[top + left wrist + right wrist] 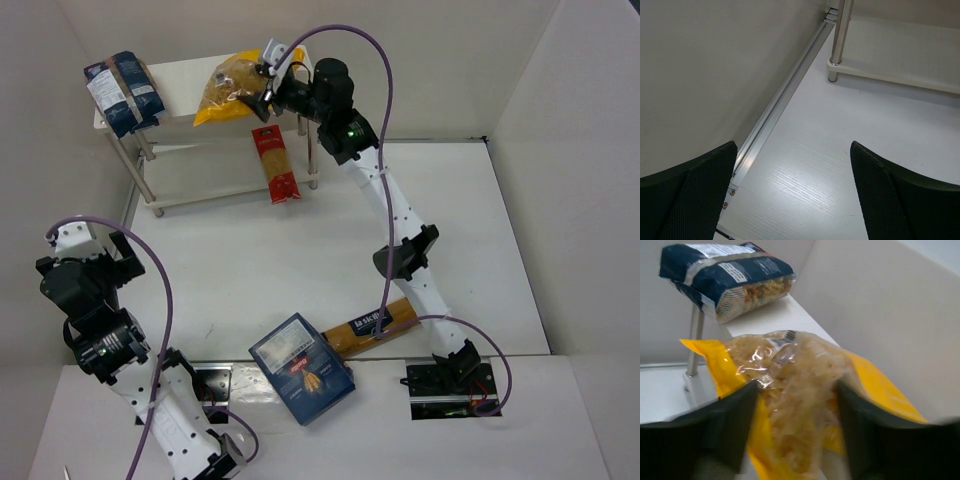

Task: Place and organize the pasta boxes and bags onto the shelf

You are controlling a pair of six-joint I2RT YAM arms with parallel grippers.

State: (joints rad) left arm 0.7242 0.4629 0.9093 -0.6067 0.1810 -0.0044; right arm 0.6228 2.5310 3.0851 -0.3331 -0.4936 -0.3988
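My right gripper (262,95) is opening around the yellow clear-window bag of short pasta (232,85) over the top board of the white shelf (185,72). In the right wrist view the bag (805,355) fills the space between my fingers (732,415). One dark blue bag lies at the top board's left end and also shows in the right wrist view (725,275). The narrow red spaghetti pack (276,163) lies on the lower board. The blue box (300,367) and the orange-and-navy spaghetti pack (375,325) lie on the table near the arm bases. My left gripper (88,252) is open and empty.
The left gripper (792,150) hovers over the table by the left wall and its aluminium rail (782,97). A shelf leg (839,30) and the lower board (900,55) stand ahead of it. The right arm crosses over the spaghetti pack.
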